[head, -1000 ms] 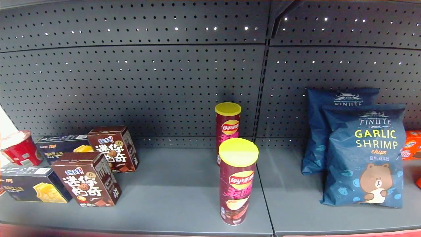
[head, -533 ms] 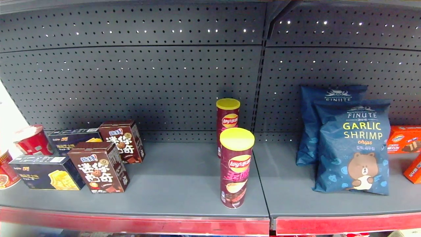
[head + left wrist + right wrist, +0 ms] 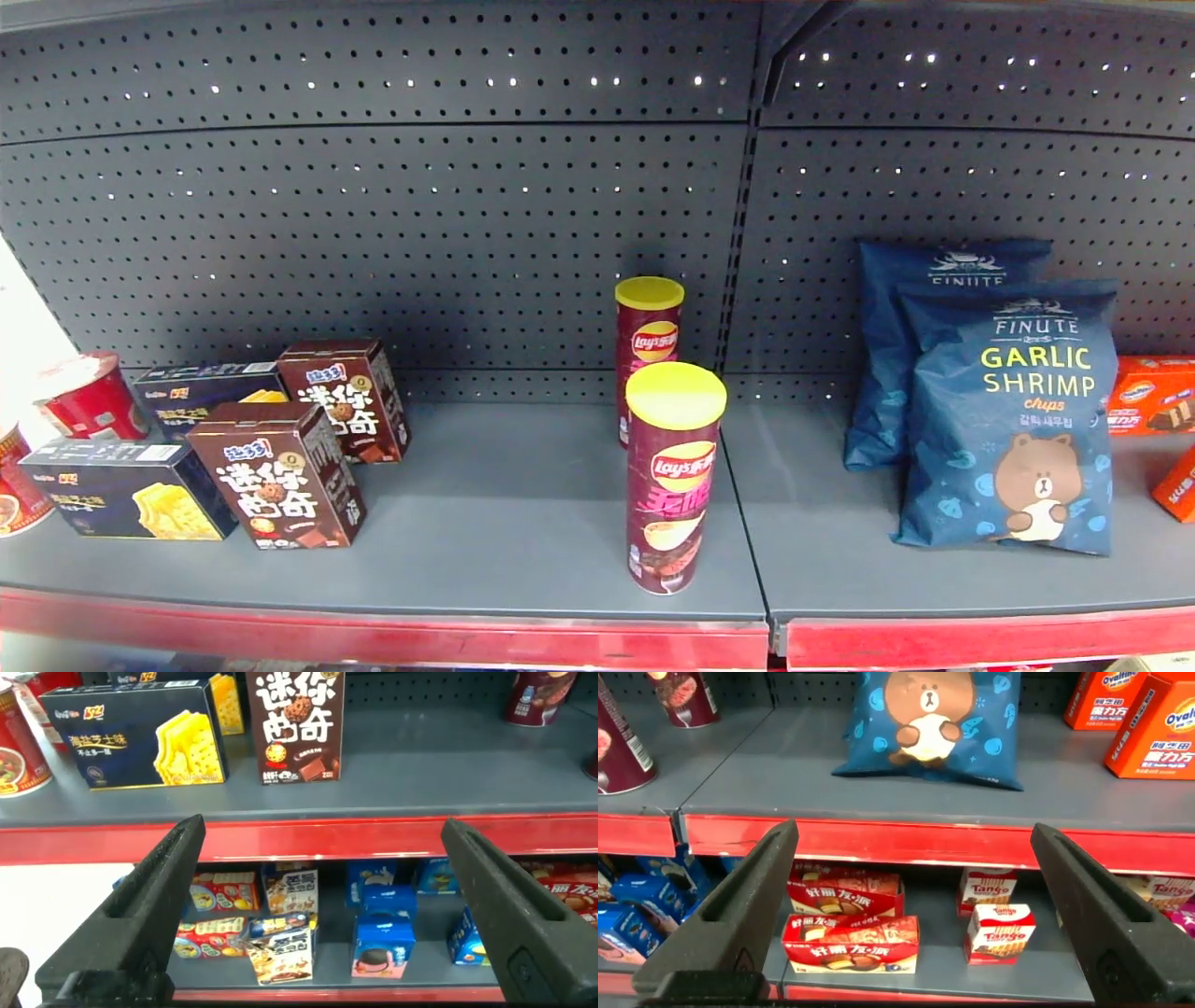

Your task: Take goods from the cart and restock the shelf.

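Note:
The grey shelf (image 3: 523,523) carries two maroon chip cans with yellow lids (image 3: 674,476), one behind the other, near the middle. Brown cookie boxes (image 3: 280,476) and dark blue cracker boxes (image 3: 131,481) stand at the left. Two blue shrimp chip bags (image 3: 1013,420) lean at the right. My left gripper (image 3: 322,831) is open with nothing in it, in front of the red shelf edge (image 3: 318,838) below a brown cookie box (image 3: 297,723). My right gripper (image 3: 915,833) is open with nothing in it, in front of the shelf below the bear-printed bag (image 3: 929,723).
Red cups (image 3: 89,397) stand at the far left and orange boxes (image 3: 1153,397) at the far right. Free shelf room lies between the cookie boxes and the cans. A lower shelf holds several small boxes (image 3: 280,943) and red boxes (image 3: 850,929).
The whole head view has shifted: the camera has drawn back, and the shelf's red front edge has come into sight. The goods on the shelf have not moved.

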Tool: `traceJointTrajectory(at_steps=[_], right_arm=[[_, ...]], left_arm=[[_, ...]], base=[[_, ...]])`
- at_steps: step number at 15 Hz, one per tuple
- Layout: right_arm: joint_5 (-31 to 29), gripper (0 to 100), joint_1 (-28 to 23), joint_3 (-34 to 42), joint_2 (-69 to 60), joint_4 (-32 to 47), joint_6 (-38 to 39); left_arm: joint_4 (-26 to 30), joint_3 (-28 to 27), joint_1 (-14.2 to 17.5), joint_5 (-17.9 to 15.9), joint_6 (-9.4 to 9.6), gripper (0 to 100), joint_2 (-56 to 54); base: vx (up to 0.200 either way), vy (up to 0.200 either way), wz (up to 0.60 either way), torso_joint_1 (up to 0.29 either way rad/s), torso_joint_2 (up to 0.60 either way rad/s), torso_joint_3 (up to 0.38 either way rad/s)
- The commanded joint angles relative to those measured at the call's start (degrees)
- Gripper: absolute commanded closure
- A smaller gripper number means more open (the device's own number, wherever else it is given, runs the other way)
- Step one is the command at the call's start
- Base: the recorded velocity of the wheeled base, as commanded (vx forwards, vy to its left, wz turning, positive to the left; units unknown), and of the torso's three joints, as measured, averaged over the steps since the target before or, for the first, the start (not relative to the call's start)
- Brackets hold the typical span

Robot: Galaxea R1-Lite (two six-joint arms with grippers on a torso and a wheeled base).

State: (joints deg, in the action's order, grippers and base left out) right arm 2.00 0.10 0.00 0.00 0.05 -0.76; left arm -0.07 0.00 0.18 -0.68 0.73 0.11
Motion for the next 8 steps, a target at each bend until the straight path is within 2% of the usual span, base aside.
traceJointTrajectory(at_steps=[1,8], right_arm=[[0.0,0,0.1,0.0,0.1,0.0,-0.1],[0.0,0,0.1,0.0,0.1,0.0,0.0]], left_arm=[[0.0,0.0,0.0,0.0,0.06,0,0.0],[0.0,0.0,0.0,0.0,0.06,0,0.0]], base=[[0.0,0.0,0.0,0.0,0.0,0.0],[0.0,0.0,0.0,0.0,0.0,0.0]])
